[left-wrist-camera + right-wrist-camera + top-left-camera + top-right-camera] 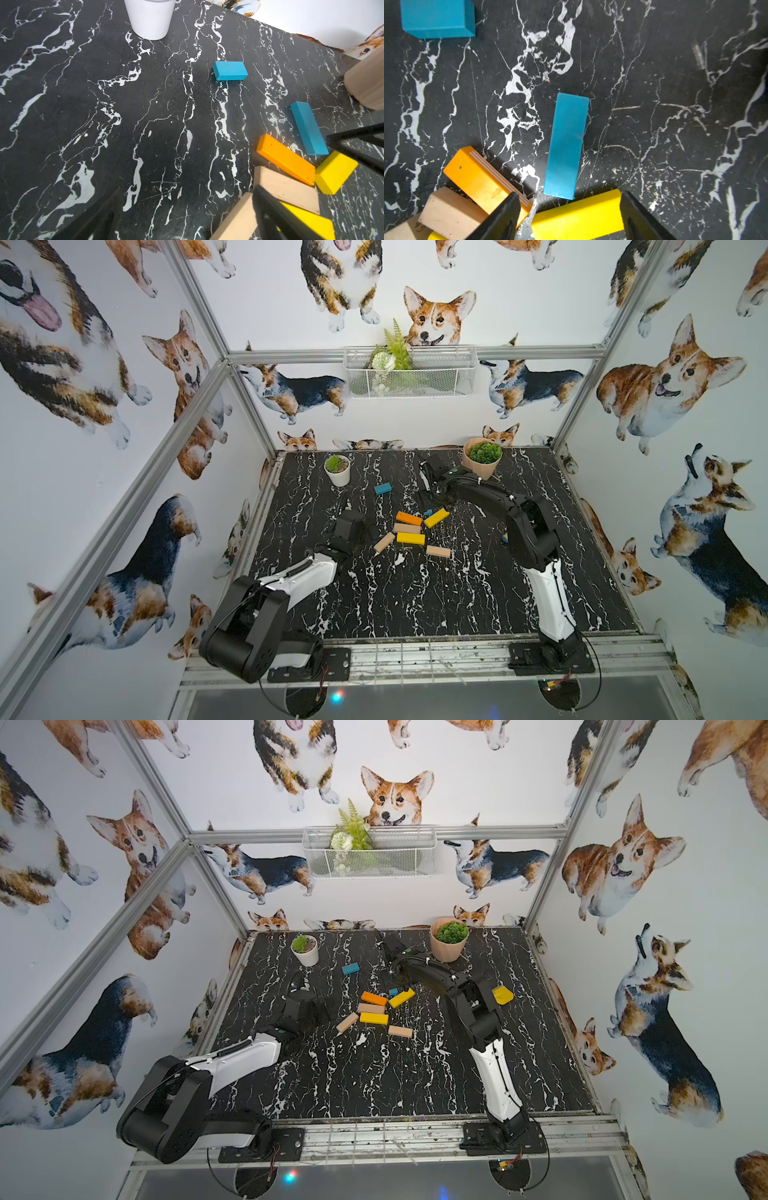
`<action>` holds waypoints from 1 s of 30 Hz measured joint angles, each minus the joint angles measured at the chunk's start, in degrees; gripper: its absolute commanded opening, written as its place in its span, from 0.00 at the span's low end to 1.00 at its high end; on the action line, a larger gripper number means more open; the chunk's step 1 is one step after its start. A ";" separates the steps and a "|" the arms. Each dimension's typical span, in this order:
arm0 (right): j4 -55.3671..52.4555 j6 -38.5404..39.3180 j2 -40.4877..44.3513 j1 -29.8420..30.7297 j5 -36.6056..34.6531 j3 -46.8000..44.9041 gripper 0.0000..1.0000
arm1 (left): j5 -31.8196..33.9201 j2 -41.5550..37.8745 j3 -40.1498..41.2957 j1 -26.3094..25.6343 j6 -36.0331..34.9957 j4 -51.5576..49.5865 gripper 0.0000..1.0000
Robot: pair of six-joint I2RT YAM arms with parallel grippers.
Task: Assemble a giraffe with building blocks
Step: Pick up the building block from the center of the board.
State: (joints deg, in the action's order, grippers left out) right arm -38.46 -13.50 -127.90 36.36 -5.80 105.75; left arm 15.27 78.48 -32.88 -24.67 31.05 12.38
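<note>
Black marble table (415,605): white-veined surface. It carries the building blocks, two plant pots and both arms.
Building blocks (371,1008): eight wooden bars and a yellow block to the right of the right arm, all lying flat. Seven form a loose cluster at the table's middle and two lie apart.
Orange bar (409,518), tan bar (407,528), yellow bar (410,538): side by side, long edges touching, orange farthest from the arm bases.
Tilted yellow bar (436,517): just right of the orange bar and angled away from it.
Short-seen teal bar (566,145): flat, with one end just beside the tilted yellow bar. It is mostly hidden by the right arm in both top views.
Lone teal bar (382,488): well apart from the cluster, on the far side, between the white pot (337,477) and the right claw.
Slanted tan bar (384,542): just left of the yellow bar.
Third tan bar (438,551): near side of the cluster, slightly apart from the yellow bar.
Tan pot (480,464): far right, behind the right arm.
Left claw (187,197): jaws wide, only bare table and the end of the slanted tan bar between them. It sits just left of the cluster, and one finger (270,207) crosses in front of the tan and yellow bars in the wrist view.
Right claw (570,205): jaws apart, spanning the tilted yellow bar lengthwise. One finger (639,220) is at the bar's end and the other stands clear of it. The bar lies on the table.
</note>
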 measured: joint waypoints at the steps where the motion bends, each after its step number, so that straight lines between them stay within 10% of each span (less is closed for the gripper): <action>1: -0.44 0.04 -0.87 0.22 0.02 0.76 0.77 | -0.31 -0.09 0.52 0.00 0.00 1.31 1.00; 30: -0.66 1.55 -5.62 0.74 -0.04 4.22 0.08 | -2.49 1.01 1.33 2.64 4.09 3.32 1.00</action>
State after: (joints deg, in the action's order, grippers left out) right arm -39.11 -11.94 -133.51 37.10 -5.85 109.97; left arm 12.78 79.48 -31.55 -22.02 35.14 15.70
